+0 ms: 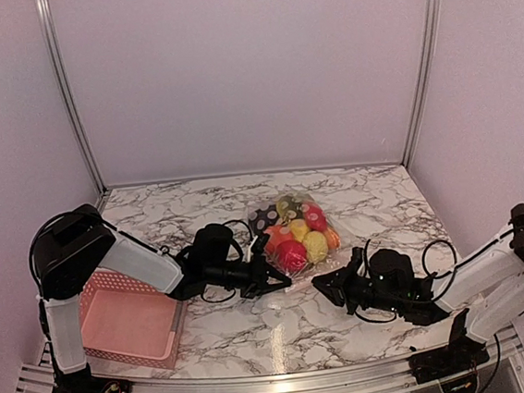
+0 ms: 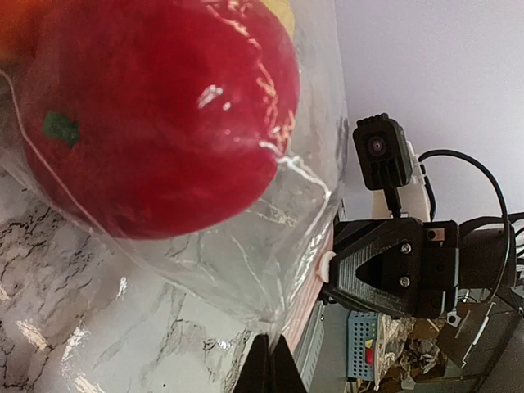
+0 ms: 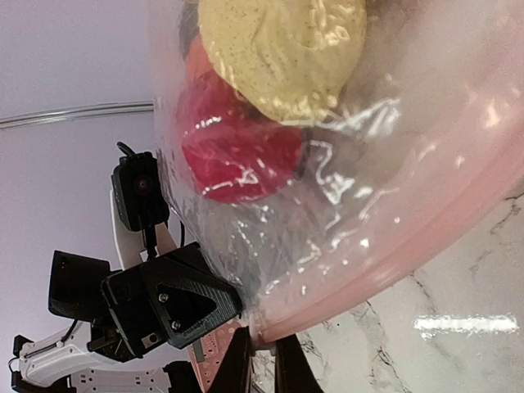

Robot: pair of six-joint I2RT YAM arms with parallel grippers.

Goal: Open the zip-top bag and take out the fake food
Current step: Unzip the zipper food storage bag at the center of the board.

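Observation:
The clear zip-top bag (image 1: 342,256) lies on the marble table, full of fake food: a red apple (image 1: 291,254), yellow and orange pieces. My left gripper (image 1: 286,278) is shut on the bag's thin plastic edge (image 2: 278,327), just below the big red apple (image 2: 155,106). My right gripper (image 1: 319,286) faces it from the right. Its fingers (image 3: 237,368) pinch the end of the bag's pink zip strip (image 3: 426,237). A yellow lemon (image 3: 282,49) and a red piece (image 3: 237,147) show through the plastic. The two grippers are almost touching at the bag's near corner.
A pink mesh basket (image 1: 125,321) stands at the near left, under my left arm. The white back wall and side walls enclose the table. The table's metal front rail (image 1: 280,381) runs along its near edge, well away from both grippers.

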